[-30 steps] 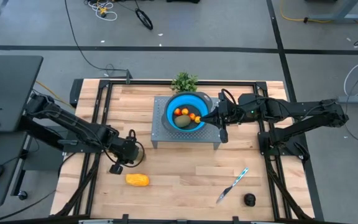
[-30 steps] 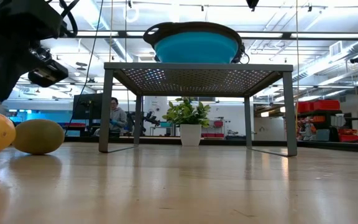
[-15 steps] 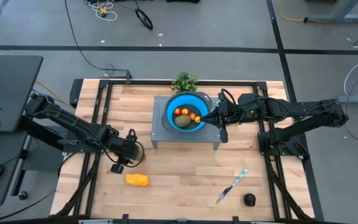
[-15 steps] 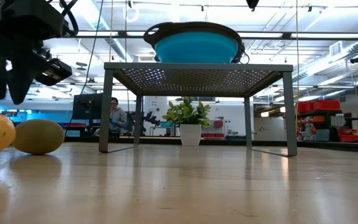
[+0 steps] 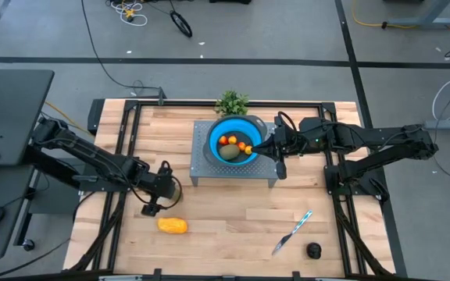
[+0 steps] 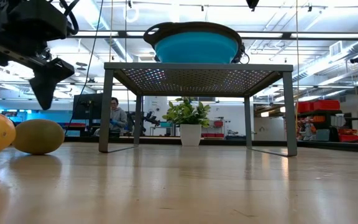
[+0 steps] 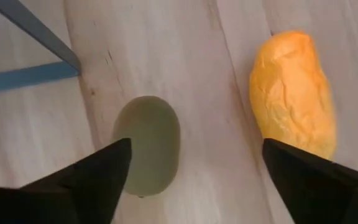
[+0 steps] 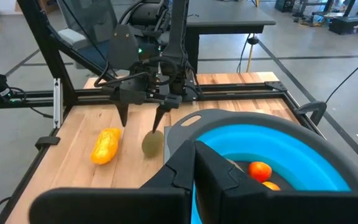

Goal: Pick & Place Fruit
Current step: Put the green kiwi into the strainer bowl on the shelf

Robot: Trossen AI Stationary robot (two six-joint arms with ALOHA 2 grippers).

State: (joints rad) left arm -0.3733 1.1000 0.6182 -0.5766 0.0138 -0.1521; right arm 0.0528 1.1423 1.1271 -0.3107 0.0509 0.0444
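Observation:
My left gripper hangs open above the near left part of the table, fingers pointing down. Below it an olive-brown oval fruit lies on the wood, close to one finger. A yellow-orange oblong fruit lies beside the other finger. Neither fruit is touched. A blue bowl with a dark rim stands on a grey perforated stand. It holds small orange fruit and an olive oval. My right gripper is shut at the bowl's right rim. My right gripper is over the bowl's dark rim with nothing between its two fingers, on the side toward the table's right edge. The fingers reach in roughly level from the right. The bowl sits upright on the stand.
A silver knife with a light-blue handle and a near-black round fruit lie at the near right. A green leafy sprig stands behind the stand. A person sits in the room beyond the table.
My left gripper has opened wide, from shut to fully spread, while staying above the olive oval fruit. Both fruits on the table lie where they were.

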